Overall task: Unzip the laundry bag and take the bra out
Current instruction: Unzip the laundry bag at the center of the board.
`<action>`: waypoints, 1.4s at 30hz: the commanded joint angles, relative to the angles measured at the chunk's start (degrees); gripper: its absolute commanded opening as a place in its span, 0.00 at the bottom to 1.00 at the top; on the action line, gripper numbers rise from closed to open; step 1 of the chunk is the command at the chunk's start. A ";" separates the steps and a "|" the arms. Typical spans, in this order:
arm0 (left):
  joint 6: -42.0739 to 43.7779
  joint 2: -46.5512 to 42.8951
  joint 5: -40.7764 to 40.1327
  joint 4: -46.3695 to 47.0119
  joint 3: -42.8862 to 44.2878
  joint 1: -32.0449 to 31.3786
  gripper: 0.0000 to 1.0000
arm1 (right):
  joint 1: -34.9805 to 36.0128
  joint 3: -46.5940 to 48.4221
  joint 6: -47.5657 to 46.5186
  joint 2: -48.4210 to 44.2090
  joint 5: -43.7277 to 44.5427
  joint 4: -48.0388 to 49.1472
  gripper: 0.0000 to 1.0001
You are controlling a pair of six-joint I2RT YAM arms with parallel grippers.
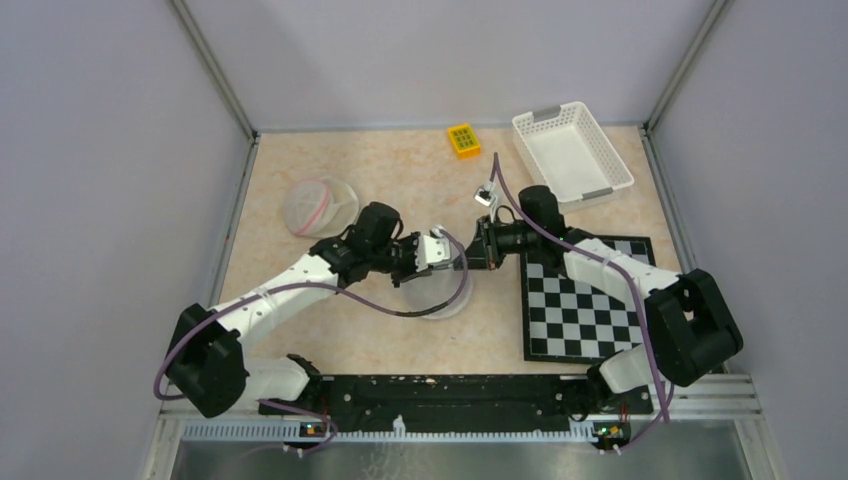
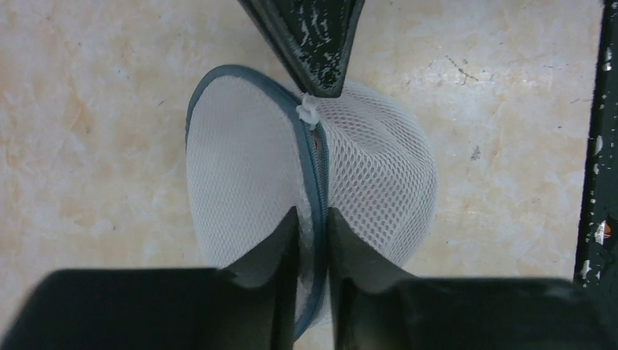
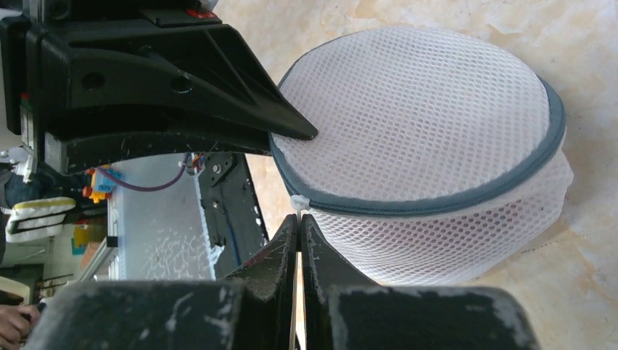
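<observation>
The laundry bag is a round white mesh pouch with a grey-blue zipper band; it is held up off the table between both arms. My left gripper is shut on the bag's zipper edge, with the band and a fold of mesh pinched between its fingers. My right gripper is shut on the white zip-tie pull at the end of the zipper. In the left wrist view the right gripper's tips reach that pull from above. The zipper looks closed along the length I see. The bra is hidden.
A second round translucent pouch with a red line lies at the back left. A yellow block and a white basket sit behind. A chessboard mat lies under the right arm.
</observation>
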 commanded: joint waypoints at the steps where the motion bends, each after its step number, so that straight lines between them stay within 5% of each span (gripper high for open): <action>1: -1.55 -0.76 -6.07 0.75 0.87 0.32 0.14 | -0.03 0.59 -2.19 -1.10 -0.09 0.09 0.00; 5: 0.03 -3.65 -7.28 2.81 -2.57 2.25 0.00 | -1.81 0.42 -3.00 -1.15 -0.21 -1.02 0.00; 16: 6.19 -3.76 -8.39 8.85 -6.99 10.88 0.00 | -4.85 2.81 -7.35 -0.08 0.67 -3.22 0.00; 19: 7.39 -5.38 -5.69 8.92 -6.14 10.96 0.10 | -4.57 2.92 -4.34 0.40 -1.13 -0.54 0.00; 25: 8.93 -9.96 5.83 4.59 -2.78 8.50 0.58 | -1.19 1.93 -2.05 -0.60 -1.90 1.44 0.00; 30: 6.17 -8.94 3.15 1.65 -0.62 1.35 0.65 | 0.50 1.65 -0.93 -0.23 -1.57 2.86 0.00; 37: 3.31 -2.71 -1.14 3.00 1.53 -2.78 0.56 | 1.20 2.80 -2.51 0.04 -1.06 0.56 0.00; 42: 5.51 -0.93 -6.38 0.10 1.93 -2.79 0.23 | 0.75 2.27 -4.69 -0.77 -0.44 -1.62 0.00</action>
